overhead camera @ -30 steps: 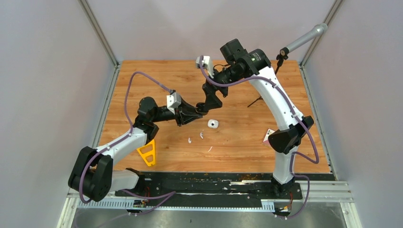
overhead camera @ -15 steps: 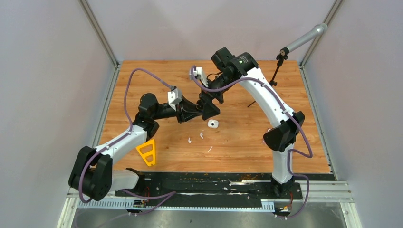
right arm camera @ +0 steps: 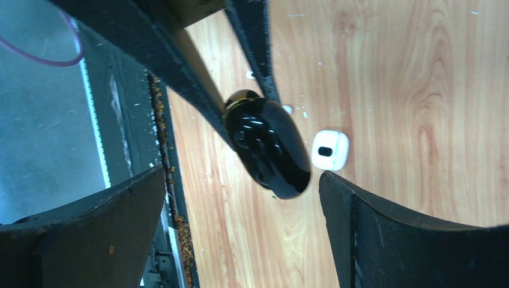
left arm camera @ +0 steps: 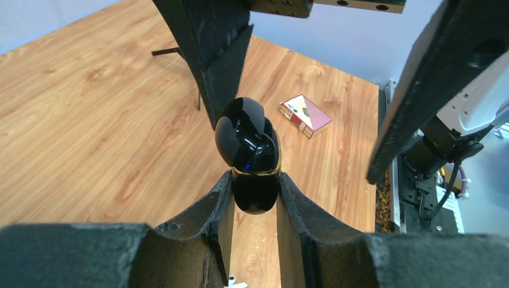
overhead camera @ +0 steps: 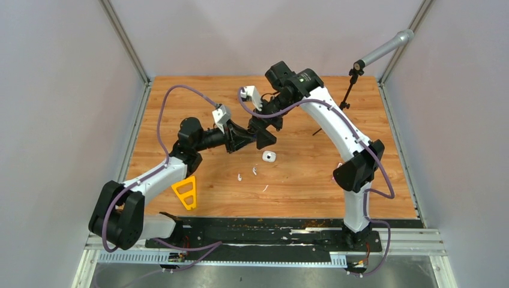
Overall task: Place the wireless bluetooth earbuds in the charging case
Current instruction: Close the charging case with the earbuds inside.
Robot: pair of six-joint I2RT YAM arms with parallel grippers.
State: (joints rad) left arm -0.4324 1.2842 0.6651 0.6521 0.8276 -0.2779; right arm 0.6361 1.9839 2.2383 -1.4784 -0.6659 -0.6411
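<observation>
Just above the centre of the top view, the left gripper point(overhead camera: 245, 140) and the right gripper point(overhead camera: 266, 137) meet nose to nose over the wooden table point(overhead camera: 312, 192). At the lower middle of the left wrist view, the left gripper's fingers point(left arm camera: 213, 210) are clamped on the lower half of a glossy black case point(left arm camera: 249, 150). A gold band runs round it right where the fingers end, and its rounded upper half sticks out free. Whether its lid is fully closed cannot be told. The right gripper is spread wide: 1 of its fingers point(left arm camera: 219, 54) stands just behind the case at the upper middle of that view and the other crosses the upper right, neither touching it. In the right wrist view the black case hangs in the centre between those 2 parted fingers, with a gap on each side. A white case point(overhead camera: 269, 156) lies on the table just below the grippers in the top view, a dark opening in its upper face. 2 white earbuds point(overhead camera: 239, 177) lie loose on the wood to the lower left of the white case, near each other, apart from it and outside both cases. A thin white sliver point(overhead camera: 265, 188) lies below them. A yellow triangle point(overhead camera: 186, 193) sits at the lower left and a red card box point(left arm camera: 306, 114) lies flat to the right of centre in the left wrist view.
</observation>
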